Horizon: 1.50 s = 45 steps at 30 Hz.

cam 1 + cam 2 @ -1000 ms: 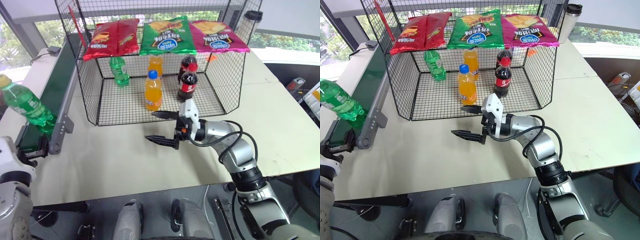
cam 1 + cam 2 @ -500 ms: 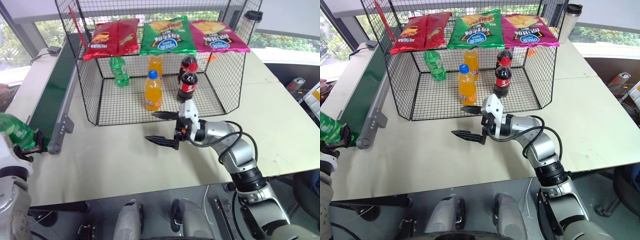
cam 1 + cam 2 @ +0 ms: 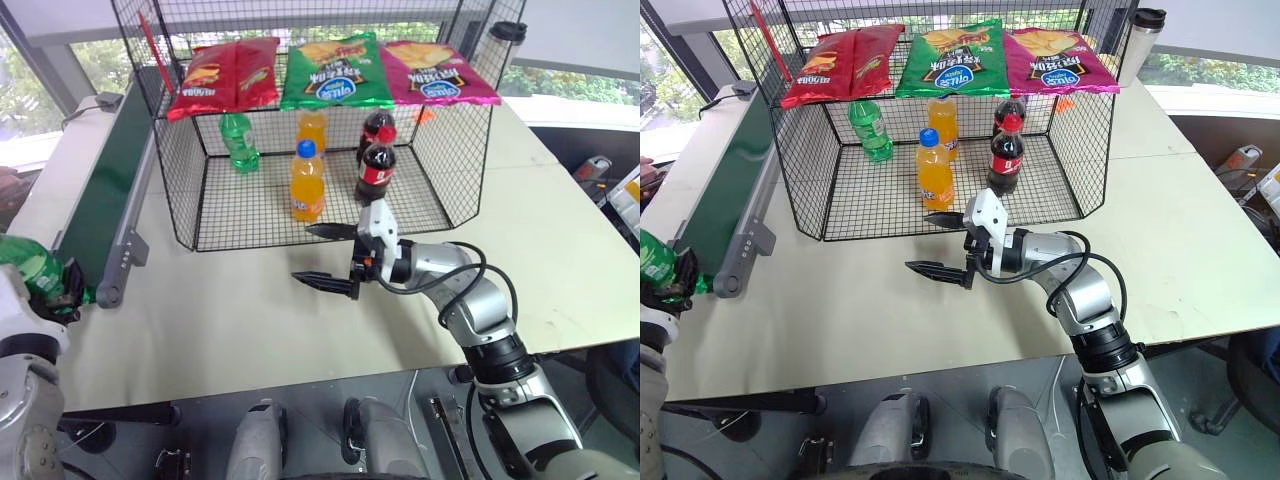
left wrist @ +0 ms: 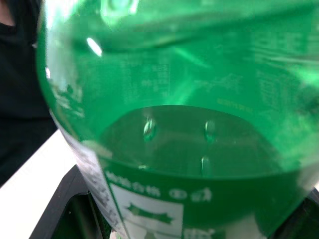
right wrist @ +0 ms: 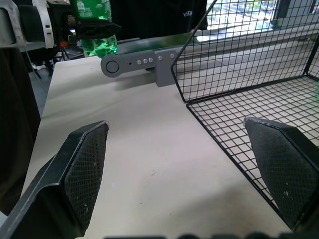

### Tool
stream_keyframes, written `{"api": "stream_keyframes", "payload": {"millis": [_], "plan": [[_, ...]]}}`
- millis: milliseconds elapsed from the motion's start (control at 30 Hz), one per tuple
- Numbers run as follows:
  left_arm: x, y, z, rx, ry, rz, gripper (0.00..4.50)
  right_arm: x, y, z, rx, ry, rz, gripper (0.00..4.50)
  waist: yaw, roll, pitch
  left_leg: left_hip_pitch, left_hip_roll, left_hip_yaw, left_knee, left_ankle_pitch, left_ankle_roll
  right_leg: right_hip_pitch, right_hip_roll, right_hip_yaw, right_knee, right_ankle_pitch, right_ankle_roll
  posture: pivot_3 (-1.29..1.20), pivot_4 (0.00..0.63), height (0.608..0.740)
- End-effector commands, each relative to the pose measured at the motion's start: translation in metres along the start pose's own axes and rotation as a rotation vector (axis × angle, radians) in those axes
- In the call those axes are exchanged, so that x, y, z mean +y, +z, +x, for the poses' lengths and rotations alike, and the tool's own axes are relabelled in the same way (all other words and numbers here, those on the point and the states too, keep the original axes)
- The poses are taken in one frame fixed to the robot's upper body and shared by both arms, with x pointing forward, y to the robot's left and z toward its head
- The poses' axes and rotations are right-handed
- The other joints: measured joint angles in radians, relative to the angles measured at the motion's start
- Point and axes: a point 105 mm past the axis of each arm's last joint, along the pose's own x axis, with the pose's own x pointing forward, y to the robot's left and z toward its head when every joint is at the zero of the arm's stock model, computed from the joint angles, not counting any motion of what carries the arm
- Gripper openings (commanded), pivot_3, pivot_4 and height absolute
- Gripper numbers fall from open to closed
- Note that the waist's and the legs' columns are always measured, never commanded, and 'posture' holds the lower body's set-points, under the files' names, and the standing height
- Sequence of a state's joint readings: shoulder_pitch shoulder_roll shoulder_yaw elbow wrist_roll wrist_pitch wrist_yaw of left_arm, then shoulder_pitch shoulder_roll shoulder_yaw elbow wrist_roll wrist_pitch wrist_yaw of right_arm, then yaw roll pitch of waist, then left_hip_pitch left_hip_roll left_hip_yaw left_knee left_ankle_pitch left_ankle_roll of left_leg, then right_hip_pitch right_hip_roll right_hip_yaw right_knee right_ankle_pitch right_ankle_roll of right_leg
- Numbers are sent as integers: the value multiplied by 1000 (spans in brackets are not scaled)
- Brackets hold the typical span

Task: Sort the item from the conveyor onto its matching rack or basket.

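The item, a green soda bottle, sits at the near end of the dark green conveyor. My left gripper is shut on it, and the green body and label press close in the left wrist view. The right wrist view shows the held bottle beyond the belt's rounded end. My right gripper hangs open and empty over the table, just in front of the black wire-mesh basket.
Inside the basket stand another green bottle, two orange bottles and two cola bottles. Chip bags lie on its upper shelf. A dark tumbler stands at the back right. Bare table lies between my arms.
The green bottle came down from above the conveyor's near end into my left gripper, which closed on it. My right arm stayed put.
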State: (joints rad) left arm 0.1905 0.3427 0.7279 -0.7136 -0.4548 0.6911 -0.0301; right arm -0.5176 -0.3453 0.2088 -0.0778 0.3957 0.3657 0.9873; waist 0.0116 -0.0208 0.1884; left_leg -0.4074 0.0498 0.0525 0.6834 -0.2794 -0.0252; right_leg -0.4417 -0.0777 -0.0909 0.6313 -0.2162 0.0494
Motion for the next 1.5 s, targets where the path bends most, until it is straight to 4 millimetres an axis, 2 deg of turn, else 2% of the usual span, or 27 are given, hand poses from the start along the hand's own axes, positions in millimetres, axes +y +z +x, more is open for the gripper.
{"api": "stream_keyframes", "payload": {"millis": [33, 167, 233, 333, 567, 667, 800, 1100, 1300, 1500], "plan": [[-2, 42, -9, -143, -33, 26, 2779, 1, 12, 0, -24, 12, -44, 4500, -1, 0, 0, 0, 0, 0, 0, 0, 0, 0, 0, 0, 0, 0, 0, 0, 150, 740], [-6, 56, -10, -178, -72, 20, 2779, 0, 11, -2, -23, 9, -44, 4500, -1, 0, 0, 0, 0, 0, 0, 0, 0, 0, 0, 0, 0, 0, 0, 0, 150, 740], [-16, 65, -9, -201, -131, 7, 2779, -1, 10, -3, -21, 4, -46, 4500, 1, 0, 0, 0, 0, 0, 0, 0, 0, 0, 0, 0, 0, 0, 0, 0, 150, 740], [-38, 72, -9, -215, -217, -36, 2779, -2, 10, -3, -18, -5, -49, 4500, 1, 0, 0, 0, 0, 0, 0, 0, 0, 0, 0, 0, 0, 0, 0, 0, 150, 740], [-100, 70, -2, -206, -412, -66, 2779, -9, 7, -5, 15, -48, -69, 4500, 2, 0, 0, 0, 0, 0, 0, 0, 0, 0, 1, 0, 0, 2, 3, 0, 150, 740], [-121, 67, 8, -208, -451, -86, 2779, -11, 6, -6, 26, -63, -76, 4500, 1, 0, 0, 0, -1, 0, 0, 0, 0, 1, 1, 0, 0, 2, 2, 0, 150, 740], [-142, 49, 32, -173, -435, -100, 2779, -15, 1, -7, 49, -98, -98, 4500, -1, 0, 0, 0, 0, 1, 0, 0, 0, 1, 1, 0, 0, 2, 3, 0, 150, 740], [-191, 34, 76, -156, -442, -104, 2779, -39, -16, -13, 175, -240, -172, 4500, 2, 0, 0, -1, -1, 1, 0, 0, 0, 0, 1, 0, -1, 2, 3, 0, 150, 740], [-217, 26, 90, -145, -480, -83, 2779, -44, -23, -16, 233, -266, -186, 4500, 0, 0, 0, -1, 0, 1, -1, 0, 0, 0, 1, 0, -1, 2, 4, 0, 150, 740], [-230, 20, 100, -139, -479, -66, 2779, -44, -25, -17, 246, -271, -187, 4500, 1, 0, 0, -1, 0, 1, 0, 0, 0, 0, 1, 0, 0, 2, 4, 0, 150, 740]]}}
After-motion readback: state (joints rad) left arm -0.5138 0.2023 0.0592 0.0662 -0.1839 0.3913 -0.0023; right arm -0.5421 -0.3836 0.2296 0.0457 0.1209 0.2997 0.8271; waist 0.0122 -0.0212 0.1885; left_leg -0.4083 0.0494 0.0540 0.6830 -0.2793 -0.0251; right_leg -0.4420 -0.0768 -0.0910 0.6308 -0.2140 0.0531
